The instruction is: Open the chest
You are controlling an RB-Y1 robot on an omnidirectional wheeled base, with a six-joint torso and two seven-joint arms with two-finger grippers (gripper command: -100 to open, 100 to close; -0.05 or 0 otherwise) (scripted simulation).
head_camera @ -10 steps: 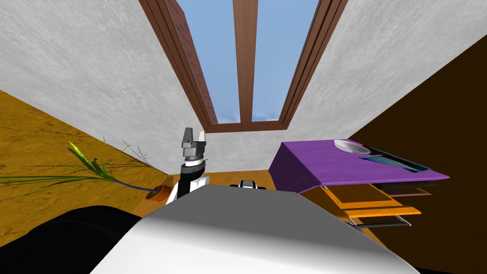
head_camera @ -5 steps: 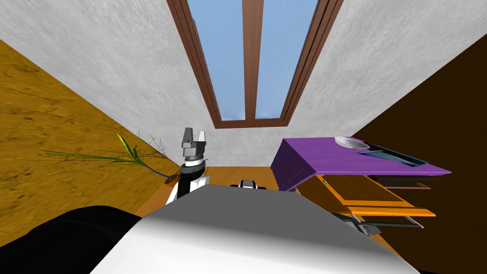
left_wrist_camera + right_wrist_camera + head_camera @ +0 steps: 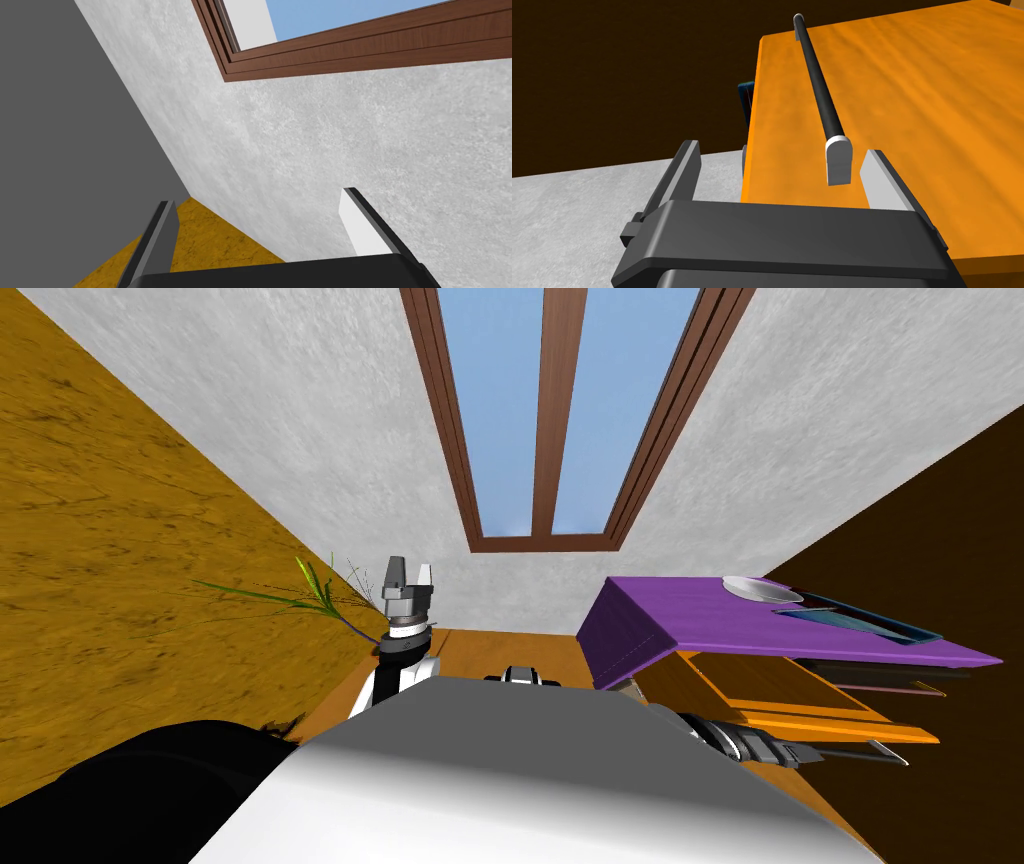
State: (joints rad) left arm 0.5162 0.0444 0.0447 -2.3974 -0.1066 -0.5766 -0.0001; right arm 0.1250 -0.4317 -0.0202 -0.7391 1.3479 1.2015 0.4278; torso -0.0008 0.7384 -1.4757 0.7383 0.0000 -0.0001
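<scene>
The chest (image 3: 700, 623) stands at the right, with a purple top and orange drawers (image 3: 800, 698) pulled out in steps. My right gripper (image 3: 812, 753) is at the lowest drawer. In the right wrist view that gripper (image 3: 782, 150) is open. The grey end mount (image 3: 839, 160) of the drawer's black bar handle (image 3: 818, 82) stands between its fingers, near one of them and not gripped. The orange drawer front (image 3: 912, 100) lies behind the handle. My left gripper (image 3: 408, 573) is raised at centre left, and its fingers (image 3: 259, 199) are open with nothing between them.
A white bowl (image 3: 755, 588) and a dark blue tray (image 3: 860, 623) rest on the chest's top. A thin green plant (image 3: 315, 593) leans out by the ochre wall at the left. A dark brown wall (image 3: 930, 538) runs close behind the chest.
My head view has swung, so the whole scene has shifted right and tilted. My right forearm has come further into view at the lowest drawer.
</scene>
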